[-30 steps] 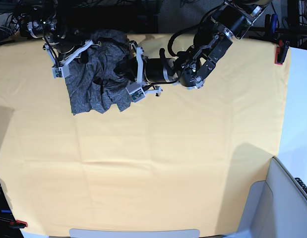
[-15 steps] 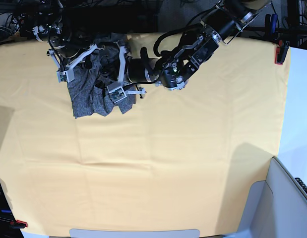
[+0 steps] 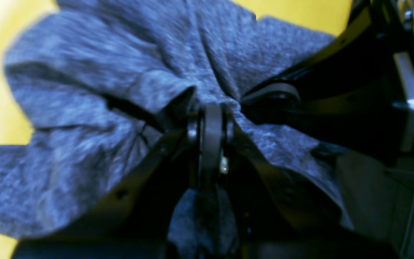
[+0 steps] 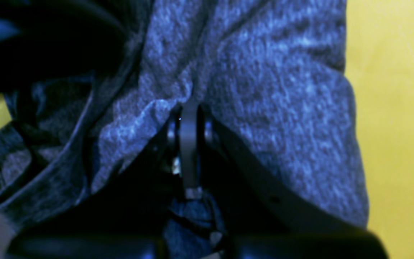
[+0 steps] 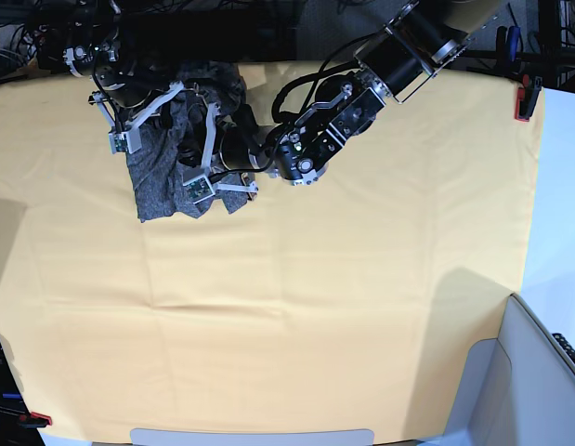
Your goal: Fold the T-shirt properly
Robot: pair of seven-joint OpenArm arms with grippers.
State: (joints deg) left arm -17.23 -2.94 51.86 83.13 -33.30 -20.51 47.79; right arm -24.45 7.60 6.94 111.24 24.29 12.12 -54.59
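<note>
Charcoal-grey T-shirt [image 5: 166, 177] sits bunched near the tablecloth's [image 5: 296, 316] far left corner; left gripper [image 3: 210, 118] and right gripper [image 4: 189, 122] each pinch its fabric. Folding looks barely begun.

T-shirt [image 5: 166, 181] bunched, sleeves indistinguishable; wrist views blurred, shirt edges cropped.

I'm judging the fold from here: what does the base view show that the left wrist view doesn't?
Only the base view shows the whole yellow-orange tablecloth, the T-shirt bunched near its far edge, both arms reaching into it, and a red clamp at the cloth's corner.

Only the left wrist view shows the left gripper close up, jaws shut on a pinched pleat with wrinkles fanning out from the pinch.

Both show the grey T-shirt still crumpled, not flat, on yellow cloth.
</note>
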